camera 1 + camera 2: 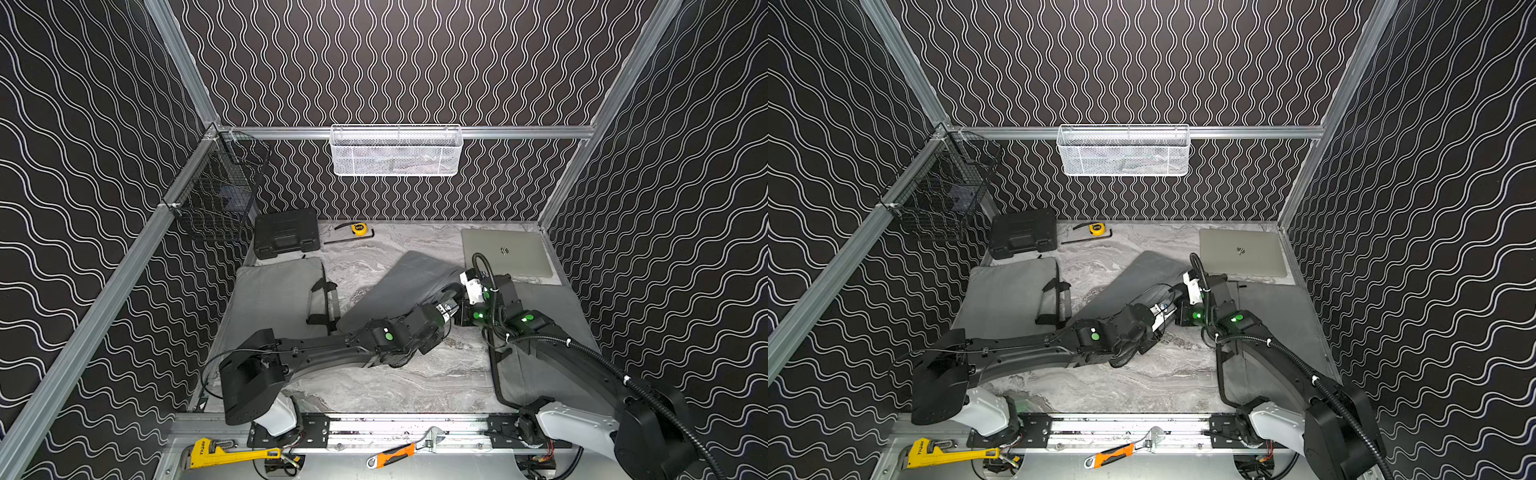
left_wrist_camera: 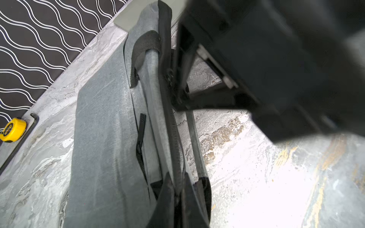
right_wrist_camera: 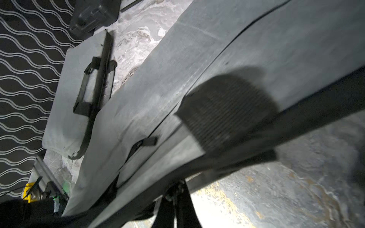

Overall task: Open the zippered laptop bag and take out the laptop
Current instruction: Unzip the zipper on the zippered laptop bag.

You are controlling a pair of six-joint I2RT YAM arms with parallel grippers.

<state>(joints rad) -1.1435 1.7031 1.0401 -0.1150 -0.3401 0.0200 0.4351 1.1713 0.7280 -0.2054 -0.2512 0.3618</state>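
Observation:
A grey zippered laptop bag (image 1: 399, 286) (image 1: 1133, 278) lies slanted in the middle of the table, its black zipper band (image 2: 173, 138) running along the near edge. My left gripper (image 2: 178, 189) (image 1: 455, 291) is shut on that zipper band. Further along the same edge, my right gripper (image 3: 175, 205) (image 1: 464, 277) is shut on the metal zipper pull (image 3: 173, 194) (image 2: 169, 76). The bag's inside is hidden. A silver laptop (image 1: 505, 251) (image 1: 1241, 251) lies bare on the table at the back right.
A second grey bag (image 1: 274, 291) with black handles lies at the left, a third (image 1: 552, 307) under my right arm. Black tool case (image 1: 286, 232), yellow tape measure (image 1: 359, 227) and hex key sit at the back. White basket (image 1: 395, 151) and black wire basket (image 1: 216, 199) hang on walls.

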